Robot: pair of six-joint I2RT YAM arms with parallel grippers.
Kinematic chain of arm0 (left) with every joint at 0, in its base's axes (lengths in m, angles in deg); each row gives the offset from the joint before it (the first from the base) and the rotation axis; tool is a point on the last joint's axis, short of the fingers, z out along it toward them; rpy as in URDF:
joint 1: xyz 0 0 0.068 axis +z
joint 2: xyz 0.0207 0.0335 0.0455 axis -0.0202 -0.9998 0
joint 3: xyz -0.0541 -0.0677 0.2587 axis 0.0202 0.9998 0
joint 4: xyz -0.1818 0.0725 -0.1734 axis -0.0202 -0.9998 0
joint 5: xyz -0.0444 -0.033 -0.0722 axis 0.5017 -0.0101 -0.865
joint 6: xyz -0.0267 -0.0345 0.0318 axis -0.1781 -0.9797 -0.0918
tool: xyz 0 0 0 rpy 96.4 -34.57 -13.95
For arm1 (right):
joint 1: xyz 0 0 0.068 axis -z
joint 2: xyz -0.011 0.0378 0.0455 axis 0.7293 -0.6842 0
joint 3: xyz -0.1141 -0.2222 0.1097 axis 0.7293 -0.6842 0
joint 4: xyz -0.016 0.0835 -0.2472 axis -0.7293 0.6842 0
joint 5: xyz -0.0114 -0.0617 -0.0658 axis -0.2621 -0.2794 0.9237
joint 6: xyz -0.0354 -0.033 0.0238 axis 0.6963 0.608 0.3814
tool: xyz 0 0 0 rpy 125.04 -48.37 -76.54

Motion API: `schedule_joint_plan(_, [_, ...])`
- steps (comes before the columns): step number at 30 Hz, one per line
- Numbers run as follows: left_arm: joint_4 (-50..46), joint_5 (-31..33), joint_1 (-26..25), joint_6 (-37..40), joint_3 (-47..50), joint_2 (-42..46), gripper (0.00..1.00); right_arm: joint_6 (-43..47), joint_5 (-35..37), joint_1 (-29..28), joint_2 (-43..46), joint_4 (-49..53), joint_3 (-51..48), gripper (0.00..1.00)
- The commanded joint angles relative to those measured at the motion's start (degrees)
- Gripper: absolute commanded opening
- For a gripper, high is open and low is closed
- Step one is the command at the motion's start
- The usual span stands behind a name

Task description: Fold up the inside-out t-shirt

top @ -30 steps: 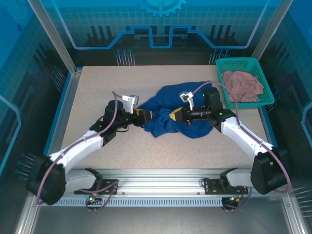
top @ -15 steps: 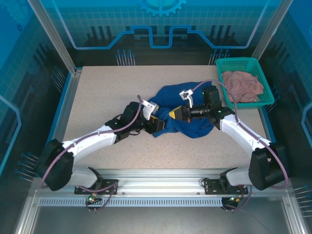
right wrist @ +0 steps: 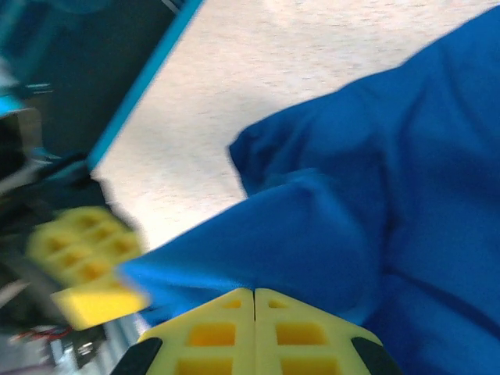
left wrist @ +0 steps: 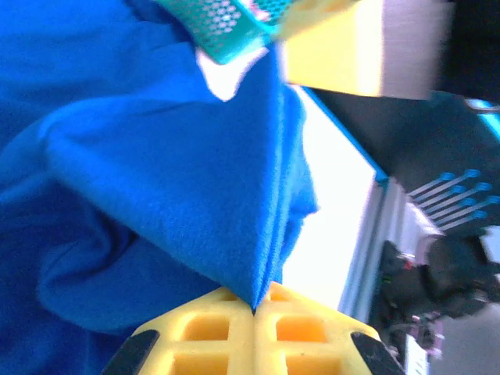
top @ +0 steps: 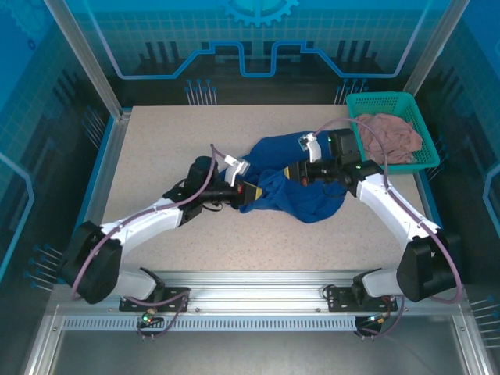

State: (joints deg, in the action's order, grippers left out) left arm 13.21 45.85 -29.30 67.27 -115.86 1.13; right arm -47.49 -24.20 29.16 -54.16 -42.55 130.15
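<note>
Your bench (top: 156,141) carried the blue t-shirt (top: 301,199) bunched right of center, close beside the teal basket (top: 375,100) in the far right corner, which held a pink cloth (top: 389,134). Your left claw (top: 251,195) was pressed together on a fold at the t-shirt's left edge, the fabric rising in a ridge from between the yellow pads (left wrist: 211,328). Your right claw (top: 293,172) was likewise pinching the t-shirt near its upper middle, pads (right wrist: 305,332) closed on the cloth.
</note>
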Motion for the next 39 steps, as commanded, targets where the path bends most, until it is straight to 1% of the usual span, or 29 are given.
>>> schedule_joint_plan(1, [3.9, -9.4, 0.7, -2.5, 2.4, 4.2, 0.0, 2.8, 16.7, -3.3, -1.8, 8.4, 2.7, 0.08])
schedule_joint_plan(5, [2.9, -7.8, 1.2, -2.3, 2.4, 5.5, 0.0, 6.1, 17.8, -5.1, -0.6, 8.3, 2.7, 0.19])
schedule_joint_plan(9, [1.6, -5.7, 1.3, -1.8, 1.6, 5.3, 0.0, 9.6, 16.4, -7.0, 4.2, 5.8, -0.6, 0.32])
schedule_joint_plan(12, [0.2, -4.3, 1.3, -1.7, 0.9, 5.1, 0.0, 10.8, 14.4, -7.1, 8.6, 3.8, -4.2, 0.37])
schedule_joint_plan(16, [-0.7, -2.9, 1.3, -1.5, 0.8, 5.4, 0.0, 11.7, 9.5, -7.9, 14.6, 0.9, -8.8, 0.43])
schedule_joint_plan(18, [-0.8, -2.5, 1.3, -1.5, 0.9, 5.5, 0.0, 11.2, 6.5, -8.6, 15.9, -0.4, -9.9, 0.45])
schedule_joint_plan(21, [-0.8, -2.1, 1.3, -1.5, 1.1, 5.4, 0.0, 8.5, 2.1, -9.3, 14.9, -3.9, -10.8, 0.45])
schedule_joint_plan(23, [-0.7, -1.9, 1.3, -1.5, 1.1, 5.4, 0.0, 7.1, 1.3, -9.8, 13.4, -5.1, -10.7, 0.45])
schedule_joint_plan(27, [-0.7, -2.2, 1.3, -1.4, 0.9, 5.2, 0.0, 6.6, 2.9, -10.8, 11.1, -6.0, -10.0, 0.45])
schedule_joint_plan(33, [-0.6, -2.1, 1.3, -1.4, 1.2, 5.2, 0.0, 7.1, 4.5, -12.2, 8.3, -5.0, -8.1, 0.42])
schedule_joint_plan(39, [-0.2, -2.3, 1.3, -1.5, 1.4, 5.3, 0.0, 7.5, 8.9, -12.5, 7.7, -4.0, -8.2, 0.42])
